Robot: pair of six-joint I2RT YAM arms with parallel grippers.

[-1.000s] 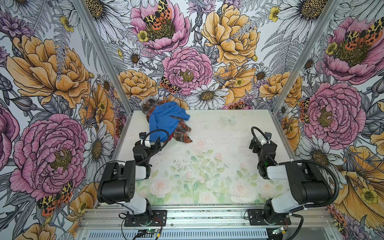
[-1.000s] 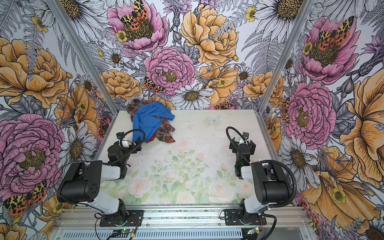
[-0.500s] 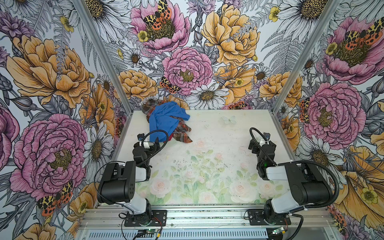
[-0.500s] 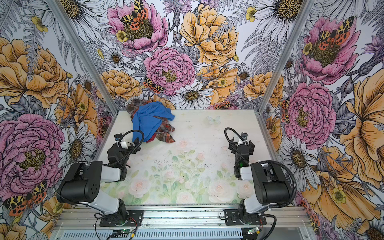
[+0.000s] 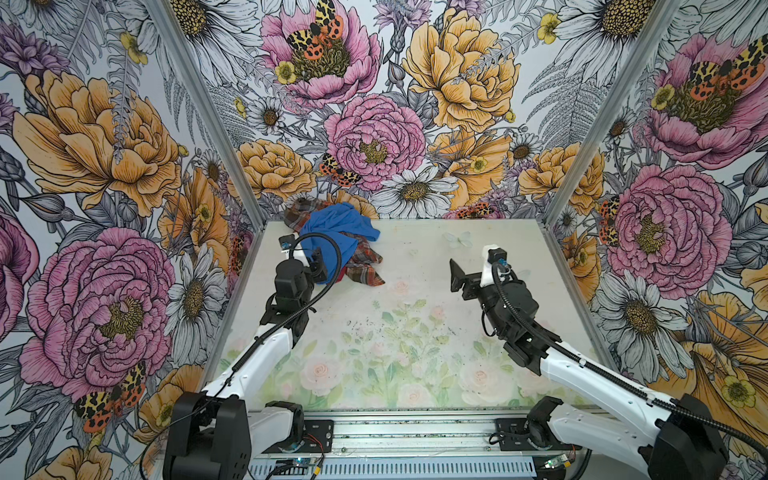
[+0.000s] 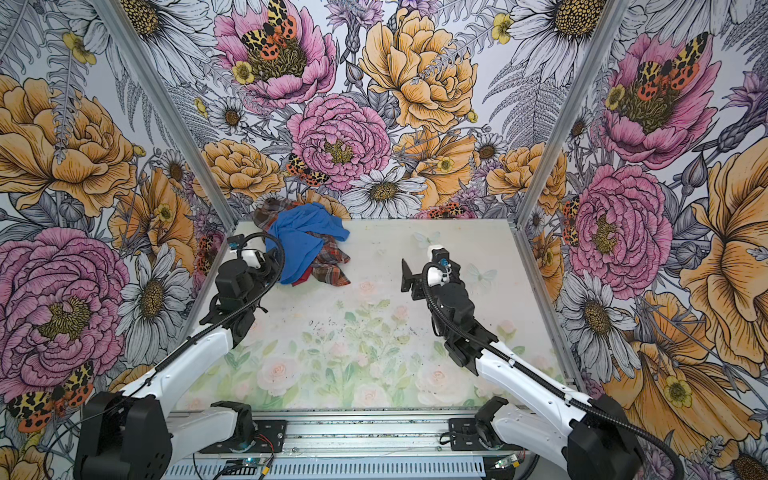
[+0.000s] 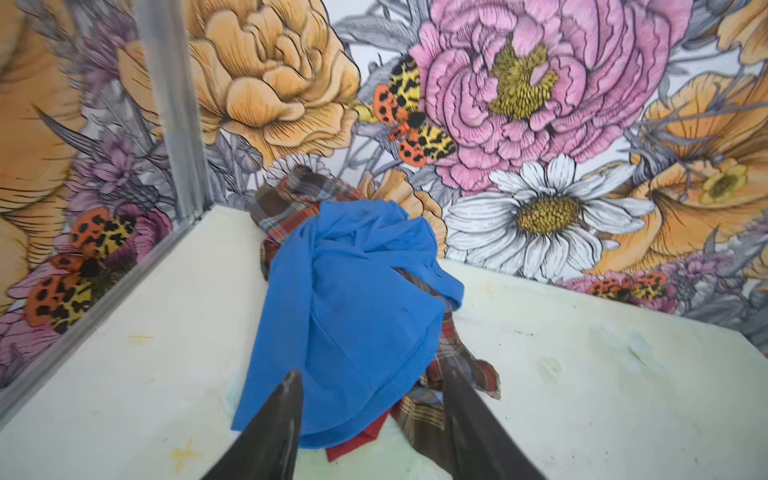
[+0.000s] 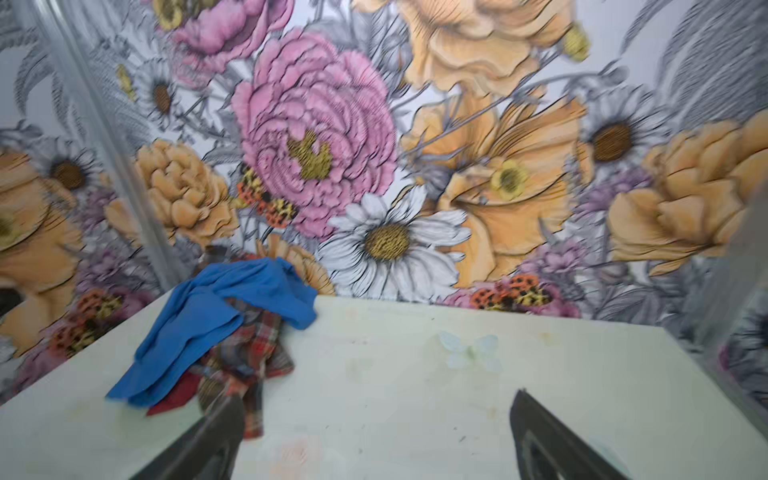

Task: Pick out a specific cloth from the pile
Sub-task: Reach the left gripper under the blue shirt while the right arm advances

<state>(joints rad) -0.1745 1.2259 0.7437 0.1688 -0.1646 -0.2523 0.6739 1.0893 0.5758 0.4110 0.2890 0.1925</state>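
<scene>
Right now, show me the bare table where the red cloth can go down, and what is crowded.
Free: the table middle between left gripper and right gripper, its front centre, and the far right corner. Crowded: the far left corner, where the left gripper straddles the near edge of the pile.

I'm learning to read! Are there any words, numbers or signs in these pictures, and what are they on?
None can be read.
The walls and table carry only flowers and butterflies.
The blue cloth, plaid cloth and red cloth show no labels.
</scene>
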